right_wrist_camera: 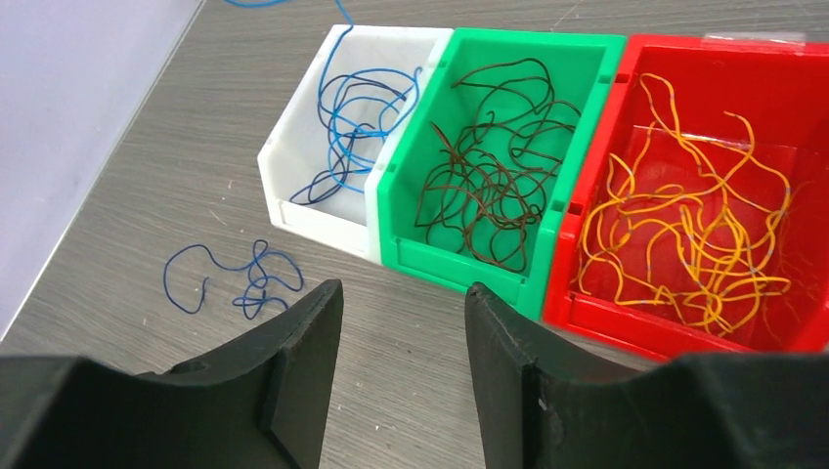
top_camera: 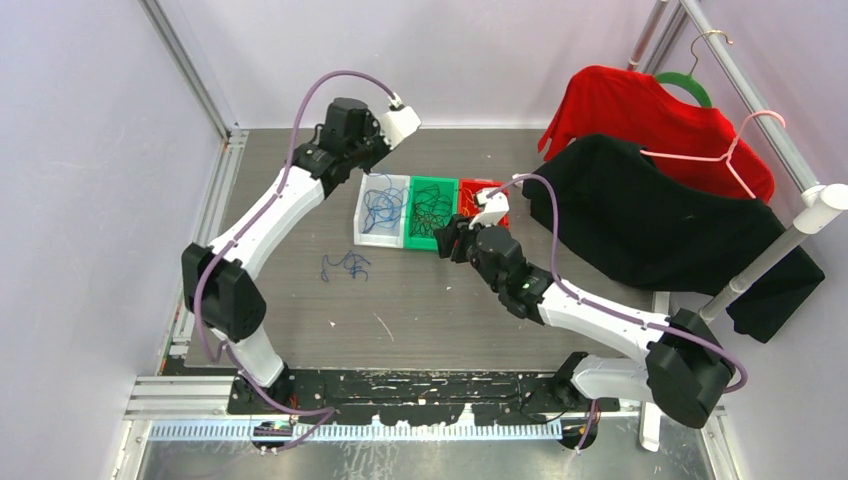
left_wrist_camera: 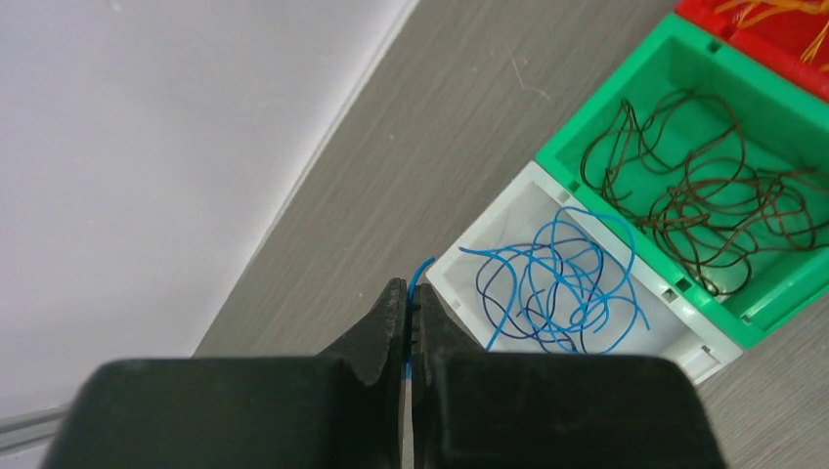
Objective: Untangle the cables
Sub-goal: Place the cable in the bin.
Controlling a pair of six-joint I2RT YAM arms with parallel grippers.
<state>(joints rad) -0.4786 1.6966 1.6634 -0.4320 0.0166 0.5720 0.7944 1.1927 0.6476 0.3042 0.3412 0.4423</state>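
Cables lie sorted by colour in three bins from above, one blue tangle loose on the table. Left wrist view: your left gripper pinches a blue strand just beside the white bin; drop it inside. Right wrist view: your right gripper gapes wide, empty; send it for the tangle.

The left arm is reaching over the white bin holding blue cables; the right arm is hovering beside the green bin and red bin. A loose blue cable is lying on the table, apart from the bins.
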